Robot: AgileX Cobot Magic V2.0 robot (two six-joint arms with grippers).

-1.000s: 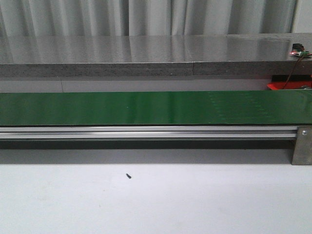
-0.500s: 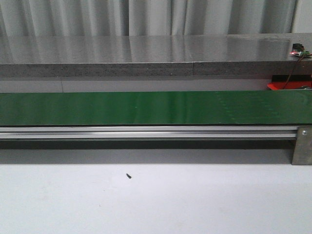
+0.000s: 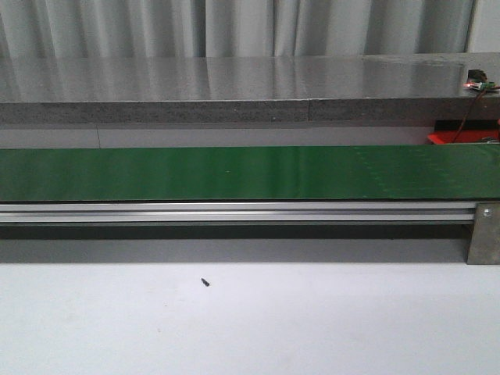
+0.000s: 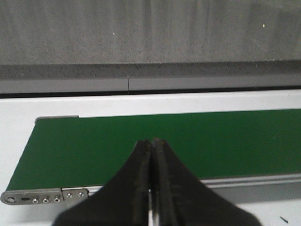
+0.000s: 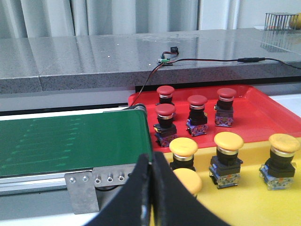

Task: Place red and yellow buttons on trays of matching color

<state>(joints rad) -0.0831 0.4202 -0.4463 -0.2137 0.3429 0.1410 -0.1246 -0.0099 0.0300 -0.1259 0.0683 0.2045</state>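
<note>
Resting just beyond closed, empty right pincer (image 5: 151, 162), yellow buttons (image 5: 228, 141), left pincer (image 4: 153, 146) closed, empty.

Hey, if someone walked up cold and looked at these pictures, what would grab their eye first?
Probably the bright red tray and yellow tray at the belt's end, with four red buttons and four yellow buttons standing on matching colors. Next, the long green conveyor belt with nothing on it.

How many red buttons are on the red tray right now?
4, all upright on the red tray: back-left red button, front-left, middle, right. Nothing appears hidden.
</note>
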